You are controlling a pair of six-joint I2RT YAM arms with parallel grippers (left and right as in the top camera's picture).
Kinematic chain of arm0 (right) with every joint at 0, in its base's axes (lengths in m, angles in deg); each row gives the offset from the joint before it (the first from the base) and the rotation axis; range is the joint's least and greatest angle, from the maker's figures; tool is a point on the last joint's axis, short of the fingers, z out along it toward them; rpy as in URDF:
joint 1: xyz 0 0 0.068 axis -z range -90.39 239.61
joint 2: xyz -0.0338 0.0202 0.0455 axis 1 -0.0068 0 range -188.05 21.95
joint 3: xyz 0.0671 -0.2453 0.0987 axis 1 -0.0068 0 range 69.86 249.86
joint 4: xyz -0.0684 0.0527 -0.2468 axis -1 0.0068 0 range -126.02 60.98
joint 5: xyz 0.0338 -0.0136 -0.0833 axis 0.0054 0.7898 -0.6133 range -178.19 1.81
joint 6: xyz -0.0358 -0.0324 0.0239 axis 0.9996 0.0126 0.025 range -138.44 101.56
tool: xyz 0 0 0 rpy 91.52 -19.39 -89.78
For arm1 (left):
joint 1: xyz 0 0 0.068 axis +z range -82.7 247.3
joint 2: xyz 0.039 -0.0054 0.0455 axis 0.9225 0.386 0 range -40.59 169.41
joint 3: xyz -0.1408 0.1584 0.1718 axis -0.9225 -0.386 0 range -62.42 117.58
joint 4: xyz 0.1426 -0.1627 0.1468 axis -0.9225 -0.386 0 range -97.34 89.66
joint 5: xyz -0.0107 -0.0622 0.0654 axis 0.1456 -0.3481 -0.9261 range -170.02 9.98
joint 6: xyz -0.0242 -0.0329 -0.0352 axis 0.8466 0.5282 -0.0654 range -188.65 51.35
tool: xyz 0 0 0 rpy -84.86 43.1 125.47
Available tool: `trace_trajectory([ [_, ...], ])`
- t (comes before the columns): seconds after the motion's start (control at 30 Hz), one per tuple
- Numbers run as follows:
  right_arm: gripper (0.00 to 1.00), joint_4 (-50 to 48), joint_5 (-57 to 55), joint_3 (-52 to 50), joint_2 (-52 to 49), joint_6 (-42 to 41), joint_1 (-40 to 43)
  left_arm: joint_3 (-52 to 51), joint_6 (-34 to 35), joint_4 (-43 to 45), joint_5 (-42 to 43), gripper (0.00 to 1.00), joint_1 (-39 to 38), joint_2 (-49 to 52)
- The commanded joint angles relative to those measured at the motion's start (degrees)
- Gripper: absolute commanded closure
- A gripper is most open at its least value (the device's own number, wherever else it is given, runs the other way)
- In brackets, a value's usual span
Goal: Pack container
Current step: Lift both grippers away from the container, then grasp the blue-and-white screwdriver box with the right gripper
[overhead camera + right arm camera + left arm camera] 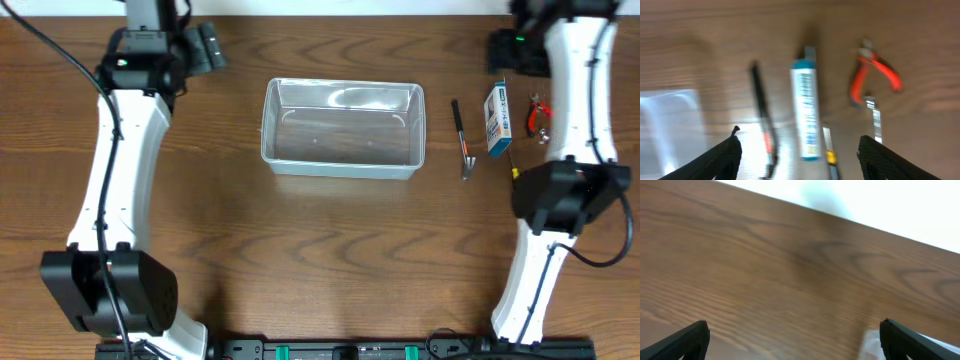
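wide open worktop point(330, 260) in front of container point(340, 128), pen point(459, 125), box point(494, 120) and pliers point(540, 112) bunched tight on its right

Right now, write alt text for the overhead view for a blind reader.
An empty clear container sits on a wooden table. To its right lie a thin black tool, a blue-and-white box and orange-handled pliers. The left arm and right arm flank them.

Glossy clear plastic container point(342, 169), wood-grain table point(330, 262)
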Motion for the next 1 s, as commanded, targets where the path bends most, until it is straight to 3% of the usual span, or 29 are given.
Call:
trace_trajectory([
  [0.0, 0.26, 0.22, 0.24, 0.35, 0.70, 5.18, 3.13, 0.28, -1.64, -0.17, -1.25, 0.02, 2.16, 1.11],
  [0.3, 0.27, -5.27, 3.04, -12.90, 0.57, 11.30, 5.07, 0.28, -1.62, -0.33, -1.25, 0.02, 3.65, 1.64],
  [0.7, 0.26, -14.78, 3.26, -27.36, 0.57, 12.41, 3.13, 0.28, -1.62, -1.51, -1.22, 0.02, 3.65, 1.64],
  [0.8, 0.29, -16.33, 3.45, -29.24, 0.57, 12.37, 2.99, 0.28, -1.62, -2.16, -1.25, 0.02, 3.65, 1.64],
  [0.97, 0.43, -19.63, 3.45, -33.14, 0.57, 12.13, 2.75, 0.28, -1.60, -2.54, -1.22, 0.02, 3.65, 1.64],
])
